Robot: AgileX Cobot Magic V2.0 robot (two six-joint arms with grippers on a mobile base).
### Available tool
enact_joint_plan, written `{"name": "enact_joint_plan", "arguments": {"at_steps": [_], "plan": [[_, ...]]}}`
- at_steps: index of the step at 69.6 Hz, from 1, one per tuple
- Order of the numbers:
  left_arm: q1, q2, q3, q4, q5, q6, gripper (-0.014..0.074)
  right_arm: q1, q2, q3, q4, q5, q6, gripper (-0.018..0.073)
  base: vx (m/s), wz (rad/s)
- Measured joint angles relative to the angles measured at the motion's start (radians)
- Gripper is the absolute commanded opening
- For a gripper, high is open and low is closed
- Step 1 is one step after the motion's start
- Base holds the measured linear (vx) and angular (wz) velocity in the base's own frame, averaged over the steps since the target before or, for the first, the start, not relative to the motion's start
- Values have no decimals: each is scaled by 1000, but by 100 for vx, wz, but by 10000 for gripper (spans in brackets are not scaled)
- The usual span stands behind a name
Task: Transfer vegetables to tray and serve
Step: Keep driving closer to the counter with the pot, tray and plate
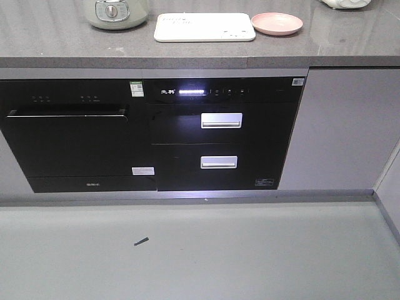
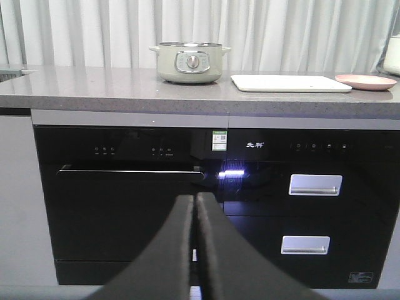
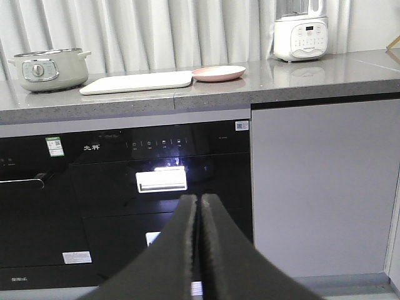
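Tray point(image 1: 205, 27) lengthwise along countertop point(image 1: 62, 44)

You see the pot point(image 1: 117, 12) cut off by the front view's top edge, and the blender point(image 3: 301, 28) has its jug clipped at the right wrist view's top. The tray point(image 1: 204, 27) lettering is too small to read. The dark scrap point(image 1: 141, 241) on the floor point(image 1: 250, 256) is too small to name.

I find even, soft indoor light, brightest on the curtains point(image 2: 94, 31). White glare burns on the black appliance front point(image 2: 232, 174); the counter point(image 1: 62, 44) shows streaky sheen.
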Motion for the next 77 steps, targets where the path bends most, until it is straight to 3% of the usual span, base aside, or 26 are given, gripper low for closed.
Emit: {"name": "enact_joint_plan", "arguments": {"at_steps": [77], "plan": [[0, 0, 0, 0, 0, 0, -6, 0, 0, 0, 0, 0, 0, -3, 9, -3]]}}
